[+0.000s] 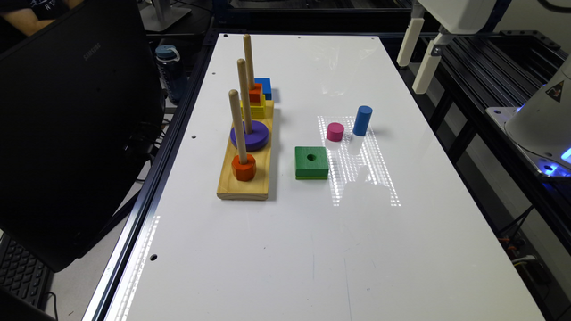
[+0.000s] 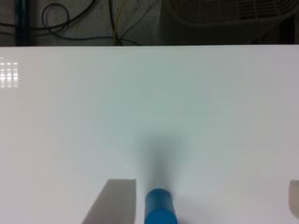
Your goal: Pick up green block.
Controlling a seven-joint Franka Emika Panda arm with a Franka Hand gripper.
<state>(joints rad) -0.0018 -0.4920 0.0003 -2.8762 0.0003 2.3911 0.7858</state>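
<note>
The green block (image 1: 311, 162), flat and square with a round centre hole, lies on the white table (image 1: 285, 249) near its middle. My gripper (image 1: 411, 76) hangs high above the table's right part in the exterior view, well away from the block. In the wrist view my gripper (image 2: 205, 203) is open, its two fingers (image 2: 117, 203) wide apart with nothing between them. A blue cylinder (image 2: 160, 209) stands on the table below the gripper.
A pink cylinder (image 1: 335, 132) and the blue cylinder (image 1: 362, 120) stand just behind the green block. A wooden peg board (image 1: 246, 178) with three pegs and stacked pieces lies at its left, a blue square block (image 1: 264, 86) behind it. A black screen (image 1: 67, 125) borders the left edge.
</note>
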